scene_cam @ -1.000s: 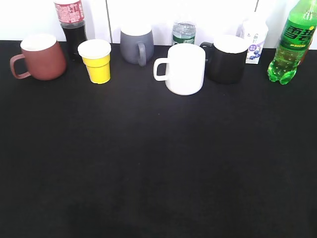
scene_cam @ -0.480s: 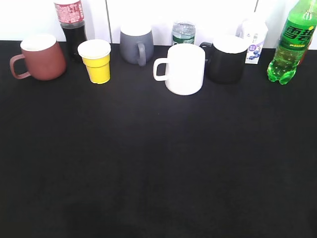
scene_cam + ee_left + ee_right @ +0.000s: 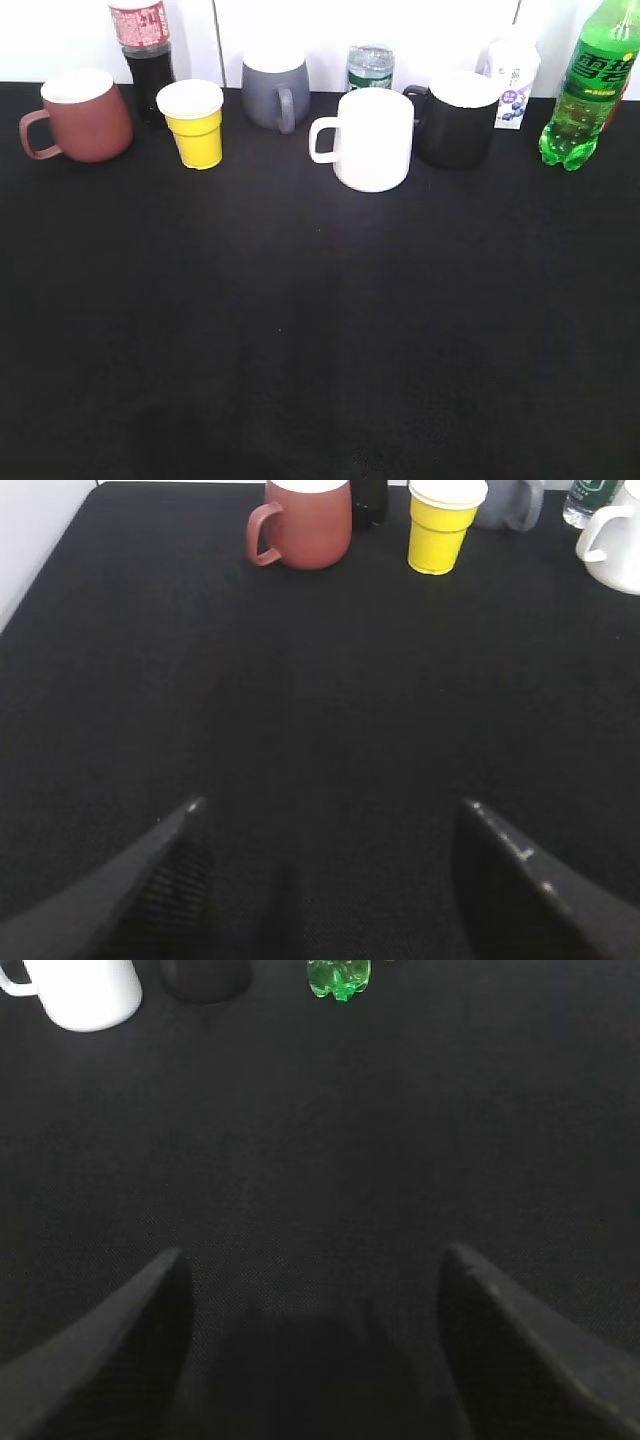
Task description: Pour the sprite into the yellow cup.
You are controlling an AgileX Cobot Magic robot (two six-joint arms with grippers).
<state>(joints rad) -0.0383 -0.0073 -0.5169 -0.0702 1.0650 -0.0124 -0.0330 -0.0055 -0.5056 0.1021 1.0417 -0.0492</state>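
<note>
The sprite [image 3: 586, 90], a green bottle with a green label, stands upright at the back right of the black table; its lobed base also shows in the right wrist view [image 3: 339, 977]. The yellow cup [image 3: 196, 124] stands upright at the back left, and shows in the left wrist view [image 3: 441, 525]. My left gripper [image 3: 330, 805] is open and empty, high over the near table, far from the cup. My right gripper [image 3: 312, 1252] is open and empty, well short of the sprite. Neither gripper shows in the exterior view.
Along the back stand a brown mug [image 3: 80, 115], a cola bottle [image 3: 146, 55], a grey mug [image 3: 275, 90], a water bottle [image 3: 370, 66], a white mug [image 3: 370, 138], a black mug [image 3: 455, 118] and a white carton [image 3: 514, 80]. A white wall [image 3: 330, 25] rises behind.
</note>
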